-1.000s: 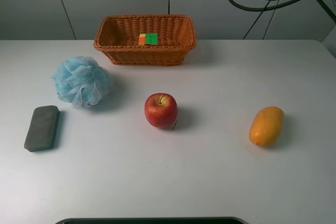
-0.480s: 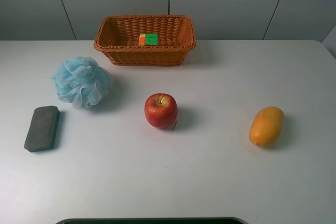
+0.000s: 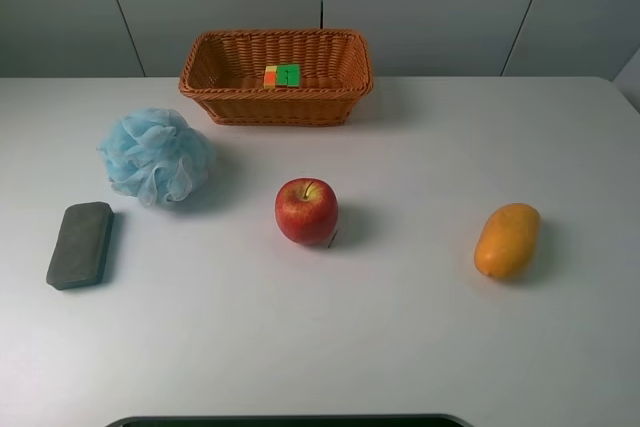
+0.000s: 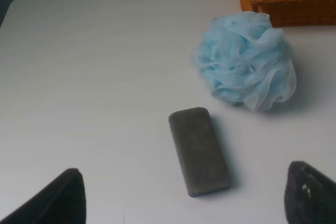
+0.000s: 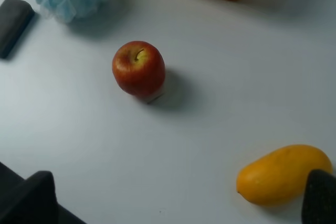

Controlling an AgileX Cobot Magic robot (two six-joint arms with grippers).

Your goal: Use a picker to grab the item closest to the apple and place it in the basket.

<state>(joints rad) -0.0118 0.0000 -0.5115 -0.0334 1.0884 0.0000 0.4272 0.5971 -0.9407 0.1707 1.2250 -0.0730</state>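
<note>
A red apple (image 3: pixel 306 210) stands mid-table; it also shows in the right wrist view (image 5: pixel 138 68). A blue bath puff (image 3: pixel 154 155) lies to its left and an orange mango (image 3: pixel 507 240) farther to its right. A wicker basket (image 3: pixel 276 103) at the back holds a colour cube (image 3: pixel 282 75). Neither arm shows in the exterior high view. My left gripper (image 4: pixel 184 208) is open and empty, above the table near a grey block (image 4: pixel 199 150) and the puff (image 4: pixel 245 60). My right gripper (image 5: pixel 176 200) is open and empty, high above the table between the apple and the mango (image 5: pixel 284 174).
The grey block (image 3: pixel 80 243) lies at the table's left side, in front of the puff. A dark strip (image 3: pixel 285 421) runs along the table's front edge. Grey wall panels stand behind the basket.
The dark gripper and cables seen at the top of the exterior high view moved right and then left the view. The objects on the table have not moved.
</note>
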